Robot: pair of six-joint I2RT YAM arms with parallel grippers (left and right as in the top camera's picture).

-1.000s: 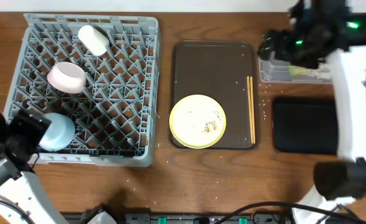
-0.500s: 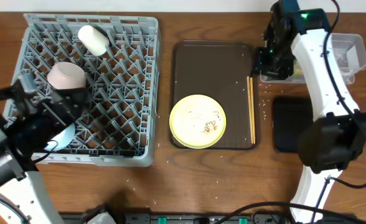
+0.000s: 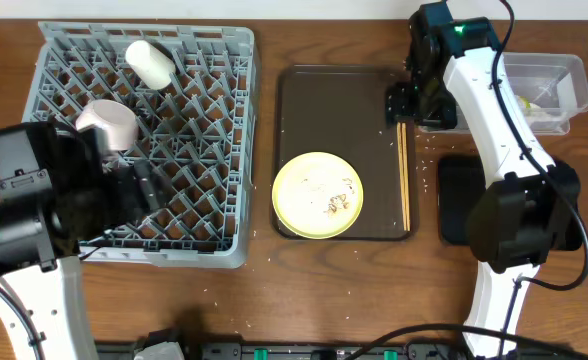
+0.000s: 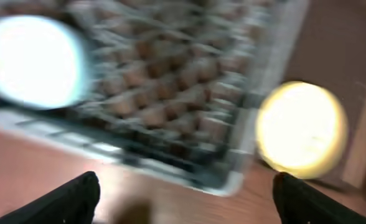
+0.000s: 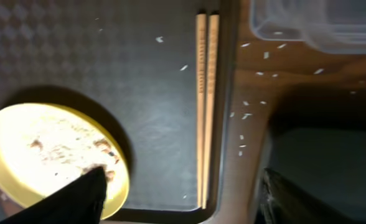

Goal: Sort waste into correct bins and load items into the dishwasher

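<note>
The grey dish rack point(image 3: 214, 60) holds a white cup point(image 3: 151, 63) and a white bowl point(image 3: 109, 120). The light blue bowl is hidden under my left arm in the overhead view and shows as a blurred bright disc in the left wrist view point(image 4: 30, 62). The pale yellow plate point(image 3: 318, 194) with food crumbs point(image 3: 336, 203) lies on the brown serving tray point(image 3: 344, 100). My left gripper point(image 3: 146, 190) is open and empty over the rack's front left. My right gripper point(image 3: 406, 100) is open and empty above the chopsticks point(image 5: 205, 106). The clear tub point(image 3: 564, 75) holds a yellowish wrapper point(image 3: 530, 103).
The black tray point(image 3: 459, 200) lies right of the serving tray, in front of the clear tub. Rice grains point(image 5: 245, 115) are scattered on the wood between the trays. The left wrist view is blurred; it shows the plate point(image 4: 301, 127) beyond the rack's corner.
My right gripper has moved left from over the clear tub to the serving tray's right edge. My left arm has moved in over the rack's front left and now covers the blue bowl.
</note>
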